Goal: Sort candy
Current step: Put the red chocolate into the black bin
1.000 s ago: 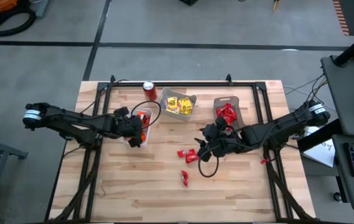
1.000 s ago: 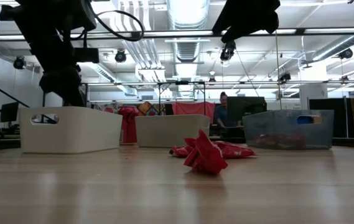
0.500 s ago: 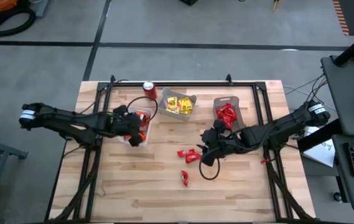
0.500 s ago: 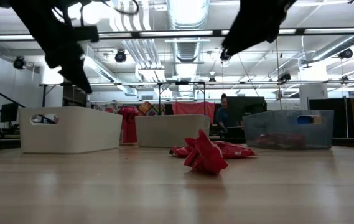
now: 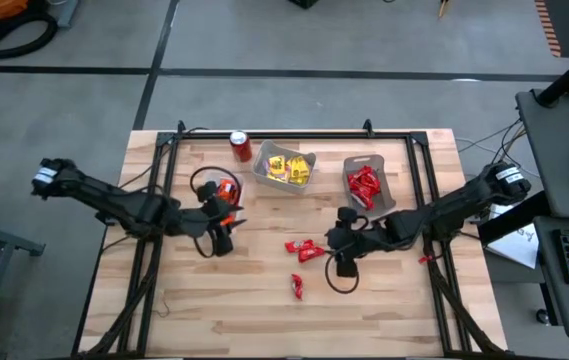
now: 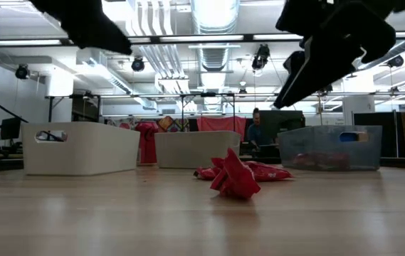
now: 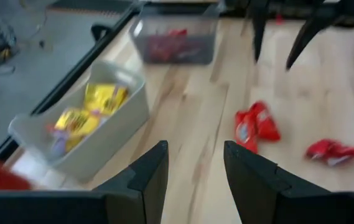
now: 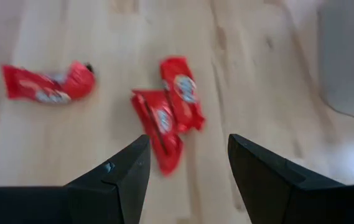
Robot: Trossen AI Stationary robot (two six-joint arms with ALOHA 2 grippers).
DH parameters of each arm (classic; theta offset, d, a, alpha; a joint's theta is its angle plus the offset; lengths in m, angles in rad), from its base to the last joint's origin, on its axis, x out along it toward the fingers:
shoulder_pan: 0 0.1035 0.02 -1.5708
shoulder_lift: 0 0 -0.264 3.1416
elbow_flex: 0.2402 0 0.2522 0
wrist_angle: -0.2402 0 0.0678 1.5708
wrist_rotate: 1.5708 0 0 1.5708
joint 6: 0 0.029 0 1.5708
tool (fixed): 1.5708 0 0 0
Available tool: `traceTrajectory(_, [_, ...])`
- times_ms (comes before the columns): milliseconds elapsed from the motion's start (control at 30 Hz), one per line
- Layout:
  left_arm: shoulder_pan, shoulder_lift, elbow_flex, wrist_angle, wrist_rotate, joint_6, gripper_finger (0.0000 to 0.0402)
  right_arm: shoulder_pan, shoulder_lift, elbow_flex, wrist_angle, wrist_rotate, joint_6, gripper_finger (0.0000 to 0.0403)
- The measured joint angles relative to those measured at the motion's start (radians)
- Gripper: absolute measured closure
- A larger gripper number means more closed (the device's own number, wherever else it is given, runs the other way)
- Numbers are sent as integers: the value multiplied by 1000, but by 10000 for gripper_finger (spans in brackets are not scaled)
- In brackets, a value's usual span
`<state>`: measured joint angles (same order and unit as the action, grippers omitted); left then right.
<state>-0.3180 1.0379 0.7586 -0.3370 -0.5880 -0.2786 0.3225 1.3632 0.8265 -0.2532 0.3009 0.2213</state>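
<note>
Three red wrapped candies lie loose on the table: a pair side by side (image 5: 304,248) (image 8: 167,118) and a single one (image 5: 297,287) (image 8: 46,84) nearer the near edge. My right gripper (image 5: 332,246) (image 8: 186,168) hovers open just right of the pair. My left gripper (image 5: 224,238) (image 7: 195,168) is open above the table, beside the near side of the orange-candy bin (image 5: 226,190). The yellow-candy bin (image 5: 286,167) (image 7: 89,118) and red-candy bin (image 5: 367,183) (image 7: 177,40) stand toward the far edge.
A red soda can (image 5: 241,146) stands at the far edge, left of the yellow bin. A black frame rail (image 5: 294,135) borders the far side of the table. Bare wood (image 5: 224,300) spreads toward the near edge. A person sits in the room beyond (image 6: 253,128).
My left gripper has drawn back from over the orange-candy bin toward the near edge and risen. My right gripper has moved from beside the red bin toward the near edge and down, closer to the loose red candies. The candies have not moved.
</note>
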Motion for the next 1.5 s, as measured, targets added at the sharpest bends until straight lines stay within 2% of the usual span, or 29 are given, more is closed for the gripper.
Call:
traceTrajectory(167, [-22, 27, -1, 101, -7, 52, 262, 0, 3, -102, 226, -21, -10, 197])
traceTrajectory(333, [-21, 51, -1, 120, -17, 77, 262, 0, 70, -134, 353, -21, -10, 197])
traceTrajectory(633, [-21, 69, -2, 123, -57, 83, 262, -1, 276, -93, 369, -11, -14, 203])
traceTrajectory(833, [-21, 73, -2, 122, -58, 83, 262, -2, 336, -72, 371, -11, -3, 242])
traceTrajectory(1167, [-21, 77, -2, 121, -58, 83, 262, -3, 306, -74, 353, -38, 3, 379])
traceTrajectory(1333, [-21, 86, -2, 123, -58, 83, 262, -3, 261, -66, 355, -63, 4, 385])
traceTrajectory(1500, [-21, 115, -2, 123, -59, 83, 262, -3, 160, -63, 312, -74, 11, 385])
